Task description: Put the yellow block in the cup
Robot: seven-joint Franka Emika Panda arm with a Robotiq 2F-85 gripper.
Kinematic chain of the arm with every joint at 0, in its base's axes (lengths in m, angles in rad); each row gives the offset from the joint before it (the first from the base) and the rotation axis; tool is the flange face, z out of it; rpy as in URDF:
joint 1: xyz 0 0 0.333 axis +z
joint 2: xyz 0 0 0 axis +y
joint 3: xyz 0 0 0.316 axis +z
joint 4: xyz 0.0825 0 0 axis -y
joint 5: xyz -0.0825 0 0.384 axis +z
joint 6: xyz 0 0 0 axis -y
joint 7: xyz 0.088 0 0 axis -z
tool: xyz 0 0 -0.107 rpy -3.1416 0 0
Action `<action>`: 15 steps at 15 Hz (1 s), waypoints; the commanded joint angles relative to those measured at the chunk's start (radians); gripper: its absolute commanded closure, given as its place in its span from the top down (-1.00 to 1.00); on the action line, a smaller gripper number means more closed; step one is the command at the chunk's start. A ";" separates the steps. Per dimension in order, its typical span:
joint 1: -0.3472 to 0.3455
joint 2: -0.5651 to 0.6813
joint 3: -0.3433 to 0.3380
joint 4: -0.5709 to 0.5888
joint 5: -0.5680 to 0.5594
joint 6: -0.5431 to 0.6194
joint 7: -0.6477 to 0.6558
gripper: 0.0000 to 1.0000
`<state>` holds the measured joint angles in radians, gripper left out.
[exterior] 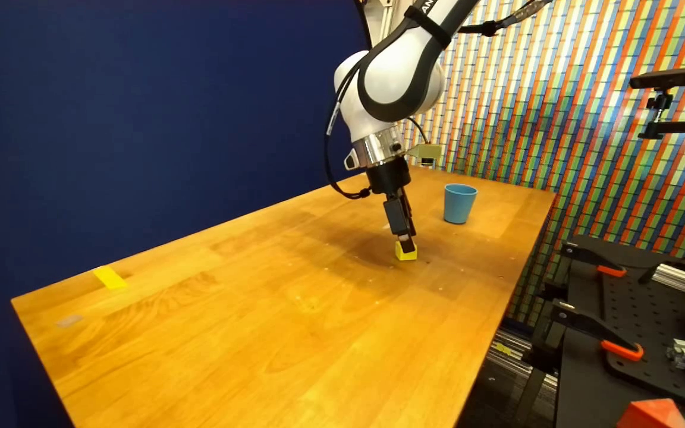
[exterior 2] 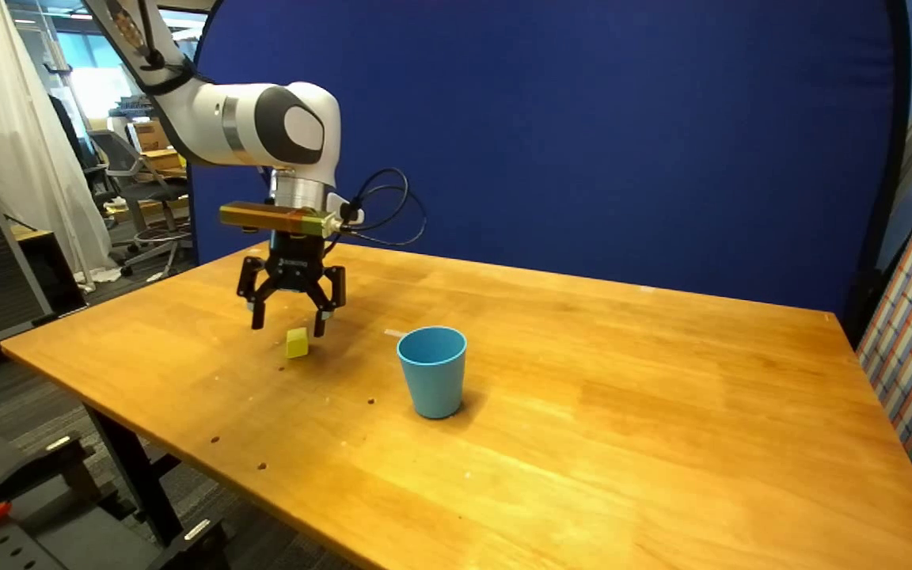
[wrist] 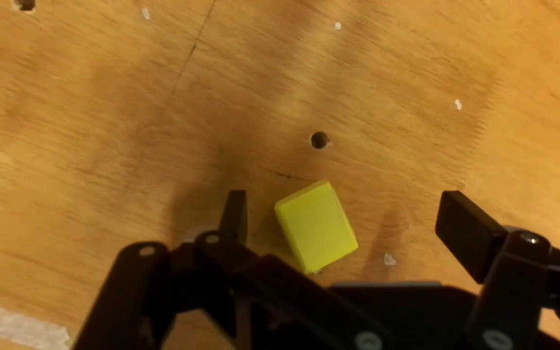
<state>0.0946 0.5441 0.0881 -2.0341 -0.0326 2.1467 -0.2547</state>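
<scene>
Where an exterior view looks across the wooden table (exterior 2: 662, 443), the blue cup (exterior 2: 434, 388) stands upright in the nearer part. Farther off and to the left of it, well apart, the yellow block (exterior 2: 297, 345) sits on the tabletop, the gripper (exterior 2: 289, 326) pointing down at it. The jaws are spread wide and have hold of nothing; in the wrist view the block lies between the two fingers (wrist: 235, 214), turned at an angle to them, with a gap on each side. How high the fingers hang above the wood is hard to judge from these angles. Behind the robot arm (exterior 2: 266, 127) spreads a dark blue backdrop (exterior 2: 583, 142), and at the far left are a white curtain (exterior 2: 9, 166) and an office chair (exterior 2: 147, 190).
</scene>
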 commanded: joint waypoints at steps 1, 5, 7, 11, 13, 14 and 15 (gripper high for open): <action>0.011 0.042 -0.002 0.046 -0.046 -0.008 0.035 0.47; 0.013 0.070 -0.005 0.070 -0.076 -0.013 0.055 -0.17; 0.008 0.077 -0.007 0.082 -0.082 -0.022 0.062 -0.48; -0.074 -0.066 -0.036 0.018 -0.009 -0.013 0.094 -0.73; -0.105 -0.125 -0.076 0.001 -0.007 -0.019 0.125 -0.73; -0.127 -0.156 -0.096 -0.007 -0.004 -0.028 0.135 -0.73; -0.148 -0.187 -0.118 -0.014 -0.003 -0.036 0.145 -0.73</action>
<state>-0.0036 0.4762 0.0126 -1.9918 -0.0567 2.1372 -0.1466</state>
